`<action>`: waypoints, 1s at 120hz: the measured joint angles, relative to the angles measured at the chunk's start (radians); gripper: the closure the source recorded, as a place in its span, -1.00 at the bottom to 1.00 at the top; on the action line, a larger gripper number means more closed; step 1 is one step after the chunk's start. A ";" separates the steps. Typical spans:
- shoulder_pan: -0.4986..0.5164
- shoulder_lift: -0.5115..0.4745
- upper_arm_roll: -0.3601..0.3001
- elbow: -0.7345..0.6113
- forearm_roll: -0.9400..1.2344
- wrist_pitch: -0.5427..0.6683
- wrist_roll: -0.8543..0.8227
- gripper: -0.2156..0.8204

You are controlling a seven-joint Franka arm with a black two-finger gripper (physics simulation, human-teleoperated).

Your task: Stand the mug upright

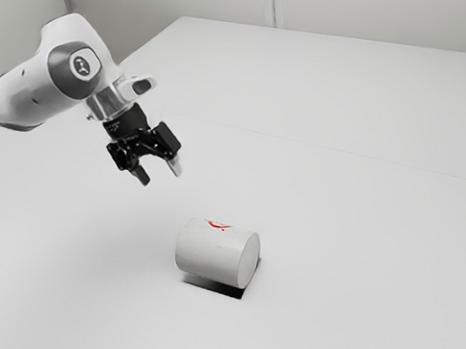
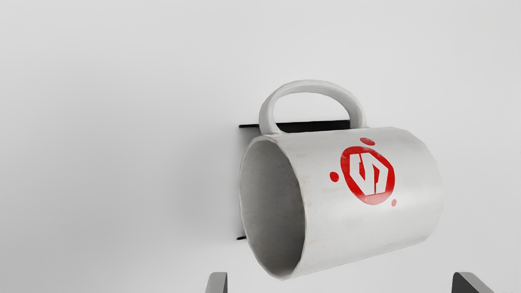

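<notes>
Mug on its side. The mug (image 1: 214, 254) lies on the table (image 1: 352, 315), its mouth (image 2: 274, 207) facing sideways; the pale end toward the exterior view's right is probably its base (image 1: 250, 260). The gripper (image 1: 160, 175) is released, fingers parted, above and apart from the mug. Step in hand, as judged: reaching a grasp. Next move: lower the fingers astride the body, close, then lift and rotate mouth upward, keeping the handle (image 2: 311, 86) clear.
</notes>
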 joint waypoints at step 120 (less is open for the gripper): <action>0.029 0.135 -0.002 -0.169 -0.447 0.035 0.528 -0.58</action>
